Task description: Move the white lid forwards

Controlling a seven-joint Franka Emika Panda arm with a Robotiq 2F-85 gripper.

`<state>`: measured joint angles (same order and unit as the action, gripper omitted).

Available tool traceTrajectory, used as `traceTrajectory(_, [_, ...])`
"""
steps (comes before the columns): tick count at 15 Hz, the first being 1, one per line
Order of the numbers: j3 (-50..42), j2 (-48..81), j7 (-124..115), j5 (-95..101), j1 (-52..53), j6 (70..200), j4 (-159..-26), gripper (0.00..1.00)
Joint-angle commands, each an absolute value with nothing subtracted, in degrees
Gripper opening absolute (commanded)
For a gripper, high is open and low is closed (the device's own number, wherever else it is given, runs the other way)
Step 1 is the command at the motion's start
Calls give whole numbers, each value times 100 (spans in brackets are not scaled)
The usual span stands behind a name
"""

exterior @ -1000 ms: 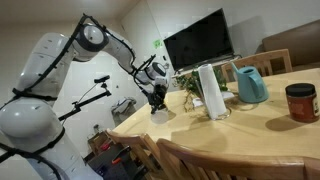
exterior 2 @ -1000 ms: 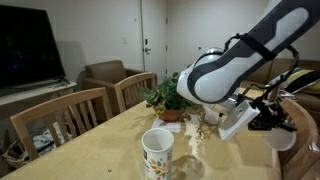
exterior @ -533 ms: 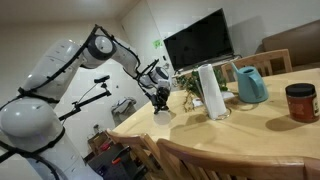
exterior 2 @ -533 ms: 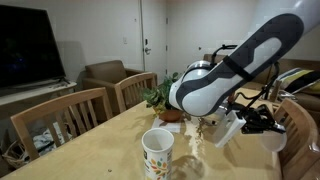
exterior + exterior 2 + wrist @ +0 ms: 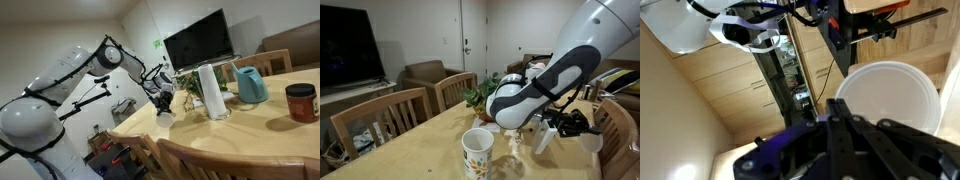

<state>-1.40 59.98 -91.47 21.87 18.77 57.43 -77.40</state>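
Hand [image 5: 836, 124] is clamped fully shut on the rim of the white lid [image 5: 890, 100]. Lid's up above the bench [image 5: 425, 150], held in the hand

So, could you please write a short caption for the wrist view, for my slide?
Shut gripper at the edge of the white lid above a wooden table.

Home dining room: wooden table [image 5: 262, 130], chairs [image 5: 396, 110], television [image 5: 198, 42], armchair [image 5: 426, 73], potted plant [image 5: 484, 97].
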Motion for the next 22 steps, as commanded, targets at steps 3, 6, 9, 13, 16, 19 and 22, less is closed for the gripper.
traceTrajectory(3, [-186,6314,-8829,2278,1932,5538,-7164,0])
traceTrajectory(6, [-201,6527,-8686,2284,1957,5446,-6875,0])
traceTrajectory(9, [-243,6807,-8569,2278,1988,5222,-6549,0])
traceTrajectory(13, [-291,7133,-8373,2299,2020,4974,-6172,0])
traceTrajectory(16, [-303,7261,-8241,2281,2006,4983,-5943,0])
traceTrajectory(19, [-321,7378,-8032,2294,2013,5006,-5760,0])
traceTrajectory(22, [-358,7521,-7829,2310,2042,4903,-5540,0])
